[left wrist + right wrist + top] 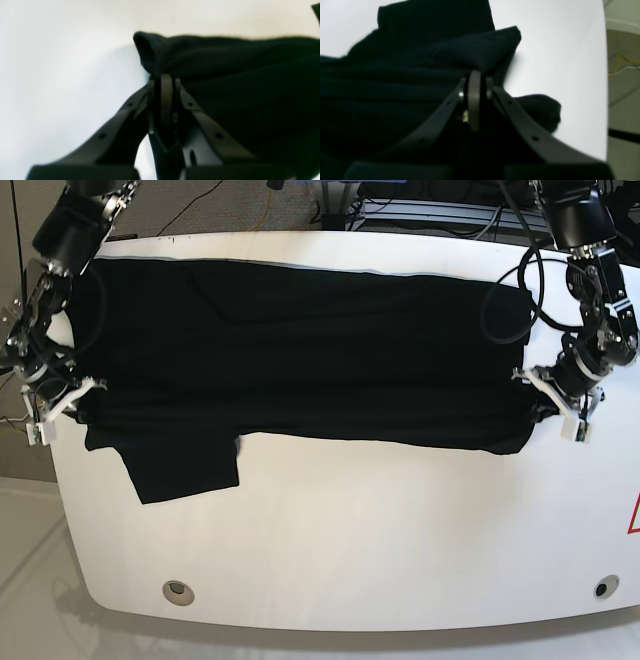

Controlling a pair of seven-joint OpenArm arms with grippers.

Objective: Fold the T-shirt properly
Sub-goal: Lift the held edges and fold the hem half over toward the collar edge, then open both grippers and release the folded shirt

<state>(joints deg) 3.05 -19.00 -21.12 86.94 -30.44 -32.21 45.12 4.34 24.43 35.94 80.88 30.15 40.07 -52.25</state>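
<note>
Bare white counter fills the foreground of the base view, so you have plenty of open room on the near side to lay a fold down. Just beyond it, one sleeve of the T-shirt juts toward you near the right arm's end, lying flat and loose. Then comes the body of the shirt, stretched wide across the counter from one arm to the other, already doubled along its length by the look of that straight near edge.

Your right gripper has its jaws clenched on a bunched corner of cloth, and your left gripper is clamped the same way on the opposite end; both wrist views show fabric pinched right at the tips.

Expect this to handle soft and limp: light, no stiffness, prone to sagging in the middle and dragging wrinkles if the two ends move unevenly. Corners and hems look like the sensible places to hold, as you have them.

Watch your margins. The right gripper's end sits close to the counter's side edge, and the far hem runs near the back rim, so I'd judge your free space lies toward the front.
</note>
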